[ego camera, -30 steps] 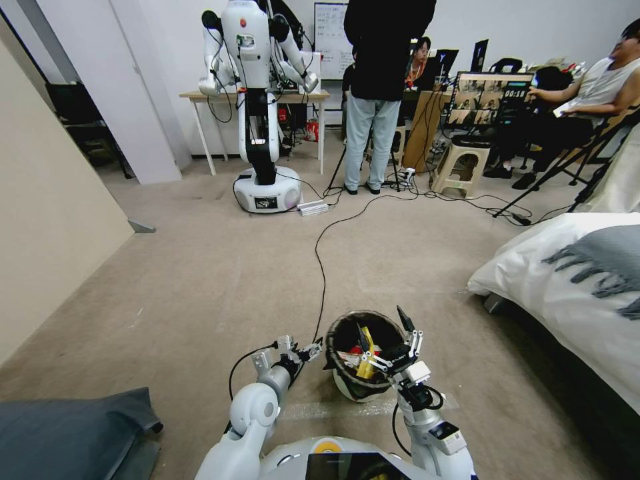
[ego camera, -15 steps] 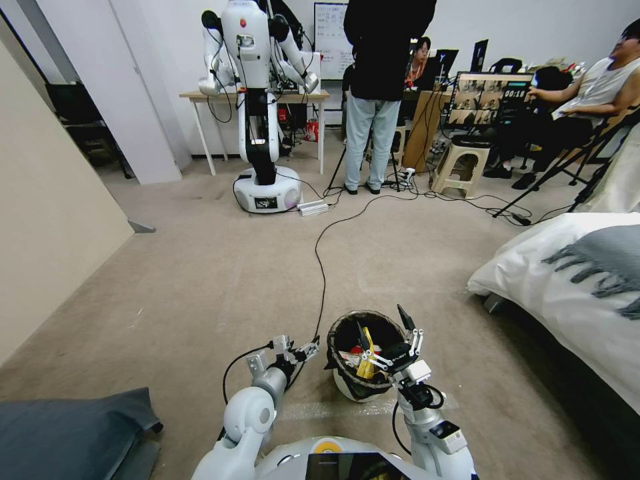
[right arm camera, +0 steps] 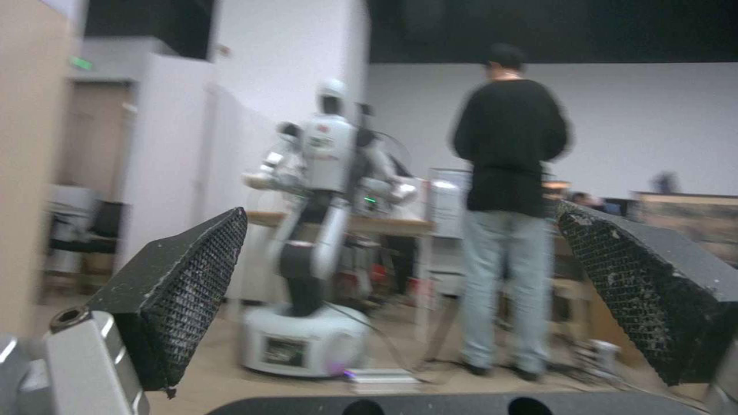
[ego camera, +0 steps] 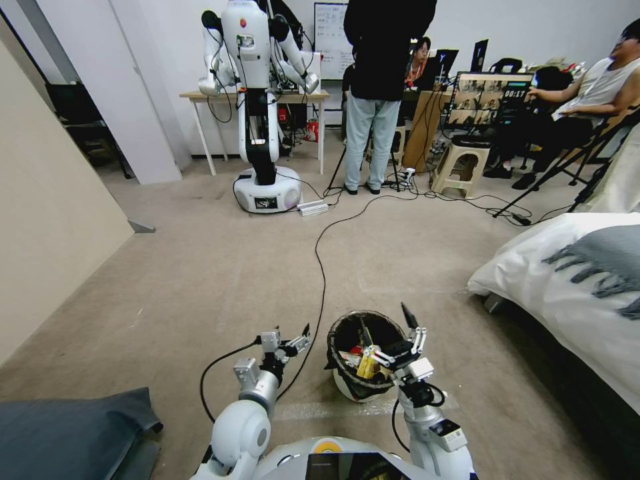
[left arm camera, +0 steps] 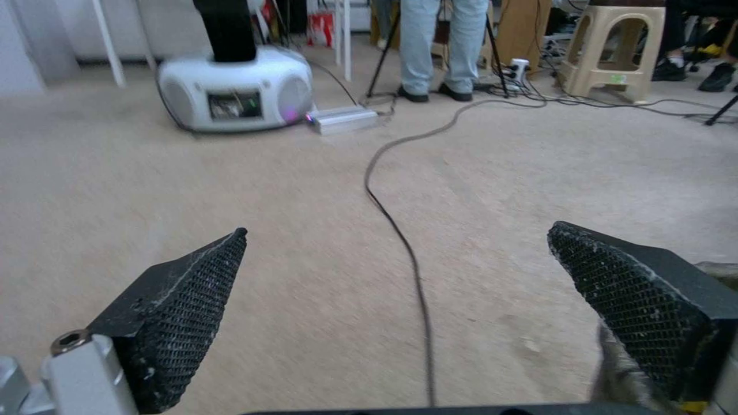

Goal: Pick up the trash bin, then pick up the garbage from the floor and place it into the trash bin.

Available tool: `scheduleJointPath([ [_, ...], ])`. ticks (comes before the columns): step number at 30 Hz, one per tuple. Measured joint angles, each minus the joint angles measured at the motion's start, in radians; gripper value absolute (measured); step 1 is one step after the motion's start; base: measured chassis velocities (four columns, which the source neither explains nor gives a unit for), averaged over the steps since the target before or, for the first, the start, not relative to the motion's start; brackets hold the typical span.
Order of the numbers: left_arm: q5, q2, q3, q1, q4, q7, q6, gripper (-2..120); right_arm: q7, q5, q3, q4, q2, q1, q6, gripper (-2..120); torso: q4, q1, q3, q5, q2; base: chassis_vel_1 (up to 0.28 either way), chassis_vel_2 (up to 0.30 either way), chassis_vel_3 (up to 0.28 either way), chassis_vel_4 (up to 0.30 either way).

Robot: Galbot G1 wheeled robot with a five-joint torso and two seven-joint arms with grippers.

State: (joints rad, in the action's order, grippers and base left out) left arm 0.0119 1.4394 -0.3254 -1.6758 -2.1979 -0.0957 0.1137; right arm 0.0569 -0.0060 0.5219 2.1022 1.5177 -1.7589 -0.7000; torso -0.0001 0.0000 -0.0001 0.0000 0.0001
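Two grippers hovered spread open and empty: the right gripper above the trash bin, the left gripper just beside it. Garbage lay inside the bin. Drawing the open grippers back looked wisest.

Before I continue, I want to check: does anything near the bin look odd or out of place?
Yes: a black cable trails across the carpet right up to the trash bin, between the open left hand and open right hand.

Head view looks down from above; both wrist views face forward, sharing the white robot.
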Motion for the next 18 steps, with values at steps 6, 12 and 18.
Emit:
scheduleJointPath([
  [6,-0.100,0.012,-0.026,-0.018,0.037,-0.029,-0.140,100,-0.158,-0.066,0.018,-0.005,0.020,-0.010,0.070,100,0.0000,0.000,0.000,-0.0002,0.000,0.000,0.000,0.000,0.000],
  [12,-0.150,0.022,-0.041,-0.039,0.040,-0.070,-0.222,100,-0.215,-0.076,0.042,-0.015,0.032,-0.010,0.093,100,0.0000,0.000,0.000,0.0000,0.000,0.000,0.000,0.000,0.000],
  [18,-0.160,0.026,-0.052,-0.058,0.048,-0.106,-0.261,100,-0.227,-0.075,0.063,-0.023,0.041,-0.007,0.097,100,0.0001,0.000,0.000,0.0000,0.000,0.000,0.000,0.000,0.000],
])
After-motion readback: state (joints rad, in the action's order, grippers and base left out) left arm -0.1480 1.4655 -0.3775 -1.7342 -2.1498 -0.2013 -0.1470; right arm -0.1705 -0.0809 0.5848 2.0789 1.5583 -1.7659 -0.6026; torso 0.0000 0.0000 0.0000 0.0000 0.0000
